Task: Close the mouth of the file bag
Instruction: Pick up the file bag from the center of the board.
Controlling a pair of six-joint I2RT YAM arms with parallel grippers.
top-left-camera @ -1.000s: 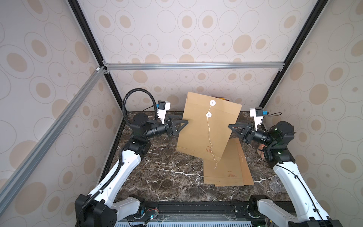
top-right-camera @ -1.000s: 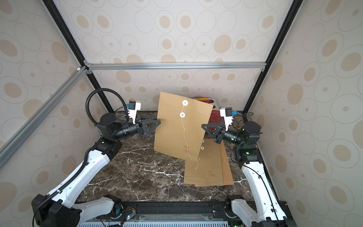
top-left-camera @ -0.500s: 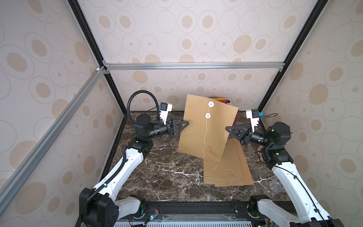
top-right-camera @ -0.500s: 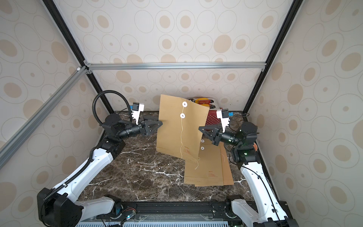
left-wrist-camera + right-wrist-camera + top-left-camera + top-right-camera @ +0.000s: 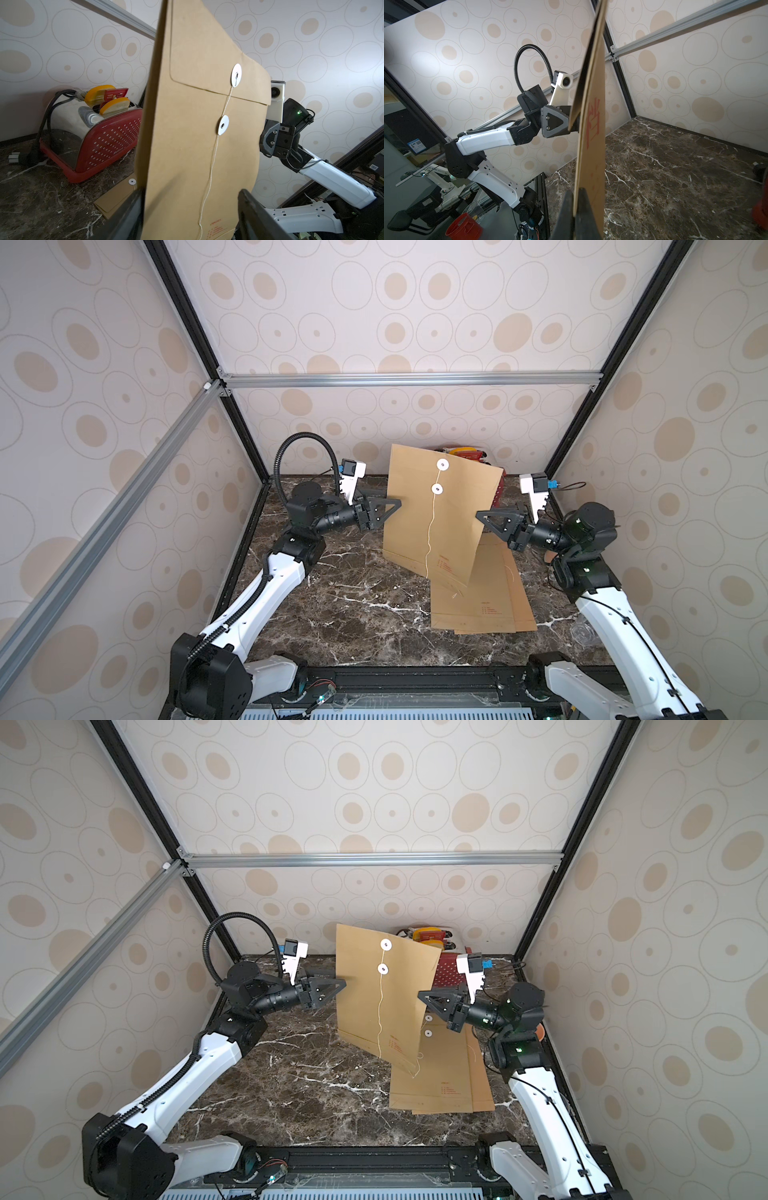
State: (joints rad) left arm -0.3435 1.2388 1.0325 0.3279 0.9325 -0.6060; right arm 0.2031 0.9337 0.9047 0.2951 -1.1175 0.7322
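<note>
Kraft file bag (image 5: 457, 514): flat rect., white discs (image 5: 442, 465).

Open tabletop (image 5: 332, 614) left; raised file bag (image 5: 457, 510) centre; toaster (image 5: 99, 141), flat envelopes (image 5: 482, 605) right.

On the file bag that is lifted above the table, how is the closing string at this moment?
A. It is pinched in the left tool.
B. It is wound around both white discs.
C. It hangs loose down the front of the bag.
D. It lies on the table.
C: the string drops from the upper disc past the lower disc and dangles free down the file bag, unwound.
</note>
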